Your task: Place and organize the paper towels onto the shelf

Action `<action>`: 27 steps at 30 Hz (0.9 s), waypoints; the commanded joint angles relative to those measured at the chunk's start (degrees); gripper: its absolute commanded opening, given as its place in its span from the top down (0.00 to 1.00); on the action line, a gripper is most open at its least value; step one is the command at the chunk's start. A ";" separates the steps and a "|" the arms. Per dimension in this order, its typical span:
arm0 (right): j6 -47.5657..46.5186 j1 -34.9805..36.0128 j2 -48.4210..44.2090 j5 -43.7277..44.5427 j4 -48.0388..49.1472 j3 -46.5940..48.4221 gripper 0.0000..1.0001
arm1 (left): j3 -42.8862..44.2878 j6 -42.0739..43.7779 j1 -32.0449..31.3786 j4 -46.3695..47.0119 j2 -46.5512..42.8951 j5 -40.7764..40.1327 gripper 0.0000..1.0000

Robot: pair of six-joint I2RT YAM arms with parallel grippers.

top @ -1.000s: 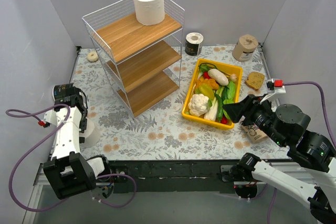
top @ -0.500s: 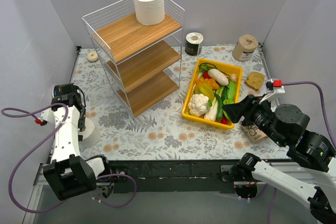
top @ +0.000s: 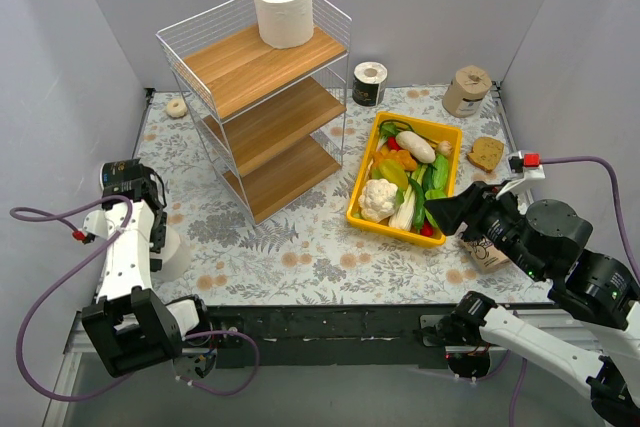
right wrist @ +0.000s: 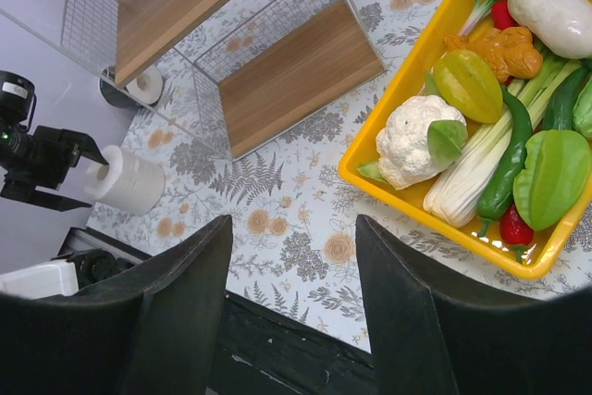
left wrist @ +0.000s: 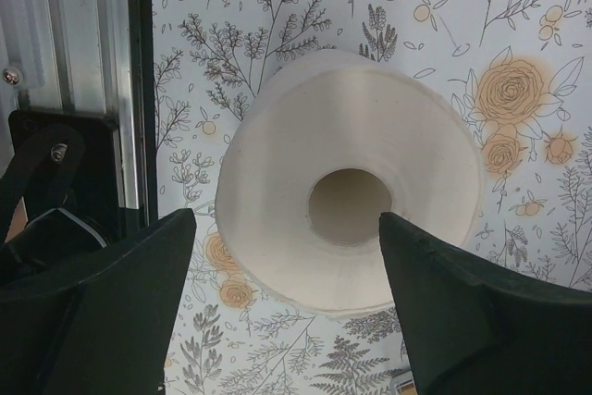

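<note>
A big white roll (left wrist: 350, 205) stands upright on the table at the near left, its core facing the left wrist camera. My left gripper (left wrist: 287, 321) hovers above it, open wide and not touching it; from above it (top: 135, 192) stands over that roll (top: 173, 250). A second white roll (top: 283, 7) stands on the top board of the wire shelf (top: 255, 97). A black-wrapped roll (top: 369, 84) and a tan roll (top: 466, 91) stand at the back. A brown paper bag (top: 487, 251) lies under my right arm. My right gripper (right wrist: 291, 321) is open and empty above the table's front edge.
A yellow bin of vegetables (top: 404, 179) sits right of the shelf. A small beige ring (top: 177, 106) lies at the back left, a slice of bread (top: 486, 153) at the right. The right wrist view shows a dark-wrapped roll (right wrist: 141, 88) beyond the shelf.
My left wrist and its cable have shifted slightly over the white roll. The right arm and all rolls stay where they were.
</note>
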 commanded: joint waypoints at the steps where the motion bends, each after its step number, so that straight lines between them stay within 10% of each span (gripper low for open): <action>1: -0.44 -0.17 -0.22 0.91 0.44 0.30 0.36 | -2.15 -2.77 0.37 -1.22 0.78 -0.09 0.20; 27: -2.37 -0.17 2.68 0.83 2.37 -1.98 0.34 | 0.68 0.57 3.18 -2.99 1.74 -1.94 0.22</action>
